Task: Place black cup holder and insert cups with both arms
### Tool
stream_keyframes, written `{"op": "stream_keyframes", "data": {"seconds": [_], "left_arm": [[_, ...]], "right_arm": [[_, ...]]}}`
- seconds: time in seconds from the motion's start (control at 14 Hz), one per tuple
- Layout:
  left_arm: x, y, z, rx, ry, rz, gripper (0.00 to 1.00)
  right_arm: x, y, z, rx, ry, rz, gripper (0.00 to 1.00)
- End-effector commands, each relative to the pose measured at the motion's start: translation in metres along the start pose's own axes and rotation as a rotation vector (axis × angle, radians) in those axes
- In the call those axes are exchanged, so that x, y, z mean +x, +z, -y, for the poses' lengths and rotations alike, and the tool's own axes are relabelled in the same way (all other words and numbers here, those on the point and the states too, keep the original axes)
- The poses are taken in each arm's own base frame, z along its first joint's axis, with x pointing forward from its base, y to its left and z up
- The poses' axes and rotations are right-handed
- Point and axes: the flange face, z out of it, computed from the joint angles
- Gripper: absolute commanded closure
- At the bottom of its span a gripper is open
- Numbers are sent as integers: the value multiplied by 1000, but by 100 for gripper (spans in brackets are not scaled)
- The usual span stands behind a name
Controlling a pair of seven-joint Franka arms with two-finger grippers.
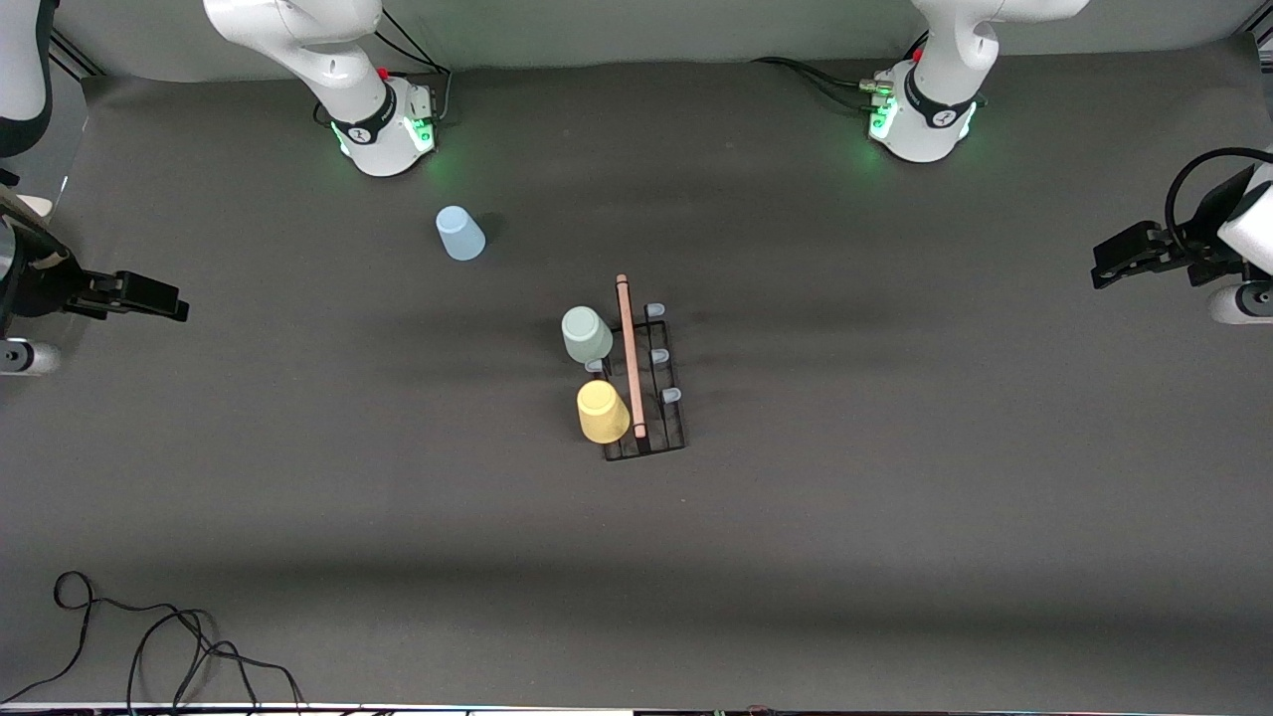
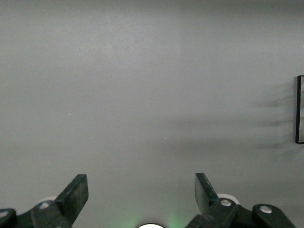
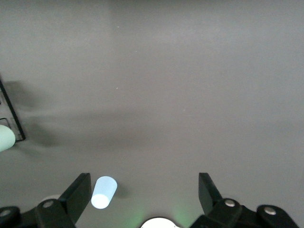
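The black cup holder [image 1: 656, 438] stands in the middle of the table, its wooden rod handle [image 1: 629, 358] on top. The pale green cup [image 1: 586, 334] and the yellow cup [image 1: 602, 411] sit upside down on pegs of the row toward the right arm's end. The light blue cup [image 1: 459, 233] stands upside down on the table near the right arm's base; it also shows in the right wrist view [image 3: 103, 192]. My right gripper [image 1: 179, 306] [image 3: 144, 183] is open and empty, up at its end of the table. My left gripper [image 1: 1099, 270] [image 2: 141, 183] is open and empty at its own end.
Three pegs [image 1: 659, 355] in the row toward the left arm's end are bare, and one peg [image 1: 595, 365] between the two cups. The arm bases [image 1: 383, 129] [image 1: 920, 124] glow green. Loose black cables [image 1: 149, 636] lie at the table's front edge.
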Motion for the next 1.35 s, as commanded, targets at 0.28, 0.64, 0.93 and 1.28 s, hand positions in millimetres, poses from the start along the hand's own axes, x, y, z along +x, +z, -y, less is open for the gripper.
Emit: {"op": "stream_keyframes", "data": {"seconds": [0.28,0.64,0.93,1.28], "left_arm": [[-4,-8,3,-12,-16,-25,0],[-2,-3,4,2,-17,-15,0],[-1,-5,3,3,-11,-23,0],[-1,-7,4,3,-11,-31,0]], "right_arm": [[-27,14,4,-22,-30,-80,0],[-26,15,4,-22,-30,-77,0],[-26,15,4,-22,-30,-75,0],[-25,15,5,-22,-30,-77,0]]}}
